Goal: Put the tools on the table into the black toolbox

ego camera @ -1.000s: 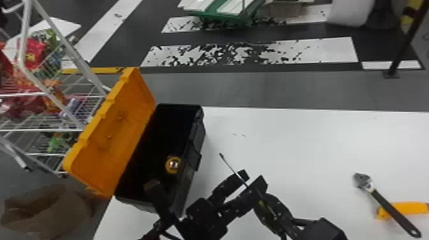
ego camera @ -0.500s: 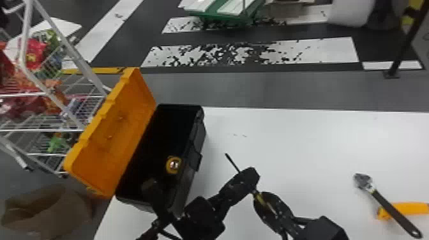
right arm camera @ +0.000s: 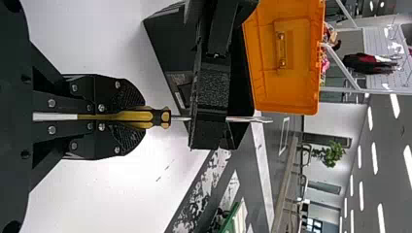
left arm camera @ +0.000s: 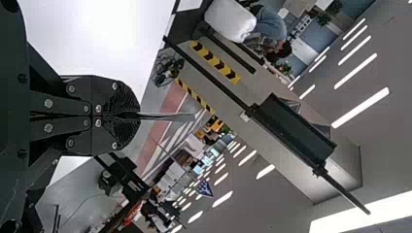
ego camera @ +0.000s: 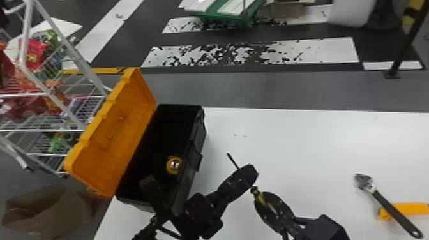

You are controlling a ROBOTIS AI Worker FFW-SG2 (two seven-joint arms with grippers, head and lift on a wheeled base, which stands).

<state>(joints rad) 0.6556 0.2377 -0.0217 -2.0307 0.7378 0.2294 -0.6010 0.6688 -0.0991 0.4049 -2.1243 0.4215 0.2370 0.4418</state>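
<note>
Toolbox (ego camera: 166,137) on tbl (ego camera: 303,143), L side; wrench (ego camera: 385,202) R, atop other tool (ego camera: 411,208).

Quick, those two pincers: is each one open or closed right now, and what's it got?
Left pincer: closed on the metal shaft of the screwdriver.
Right pincer: closed on that screwdriver's yellow-and-black handle.
</note>
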